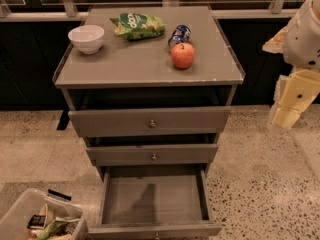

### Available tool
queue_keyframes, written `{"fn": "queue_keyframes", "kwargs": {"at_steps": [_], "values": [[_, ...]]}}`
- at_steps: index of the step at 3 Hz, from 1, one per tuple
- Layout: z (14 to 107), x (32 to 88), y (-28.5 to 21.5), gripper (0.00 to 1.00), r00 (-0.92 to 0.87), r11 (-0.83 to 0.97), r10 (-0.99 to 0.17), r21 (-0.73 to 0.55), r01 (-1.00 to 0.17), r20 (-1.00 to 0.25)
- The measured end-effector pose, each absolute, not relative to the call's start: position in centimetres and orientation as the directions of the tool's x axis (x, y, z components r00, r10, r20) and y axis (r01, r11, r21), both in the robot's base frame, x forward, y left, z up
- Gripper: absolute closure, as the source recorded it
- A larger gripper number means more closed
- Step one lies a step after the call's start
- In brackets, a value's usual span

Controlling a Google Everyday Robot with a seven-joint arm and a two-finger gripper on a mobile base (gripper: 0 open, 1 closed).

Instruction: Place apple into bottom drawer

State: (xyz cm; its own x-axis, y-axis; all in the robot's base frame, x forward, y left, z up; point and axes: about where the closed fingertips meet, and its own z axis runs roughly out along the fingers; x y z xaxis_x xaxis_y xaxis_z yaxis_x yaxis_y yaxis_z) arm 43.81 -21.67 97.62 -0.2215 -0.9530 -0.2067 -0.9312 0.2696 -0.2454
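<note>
The red-orange apple [182, 55] sits on the grey cabinet top [130, 64], toward its right front. The bottom drawer [152, 199] is pulled out below the cabinet, and its flat grey floor is bare. My gripper [286, 115], on a pale cream arm, hangs at the right edge of the view. It is beside the cabinet, above the level of the top and well right of the apple. It holds nothing that I can see.
A blue-and-silver can [179, 34] lies just behind the apple. A green snack bag [137, 25] and a white bowl [86, 38] are at the back left of the top. Two upper drawers [150, 123] are closed. A clear plastic bin [35, 219] stands on the floor, bottom left.
</note>
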Motion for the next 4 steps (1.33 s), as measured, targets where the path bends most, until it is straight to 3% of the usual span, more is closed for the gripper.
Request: {"fn": "queue_keyframes", "kwargs": {"at_steps": [2,3,4], "values": [[96.5,47.1,-19.7,0.0,-0.128,0.195,-0.945,-0.204,-0.96,-0.302],[94.5,53.3,-15.1,0.0,0.012,0.046,-0.907,-0.128,-0.991,-0.421],[93.1,60.8,-9.5,0.0,0.084,-0.027,-0.89,-0.132,-0.991,-0.448]]}}
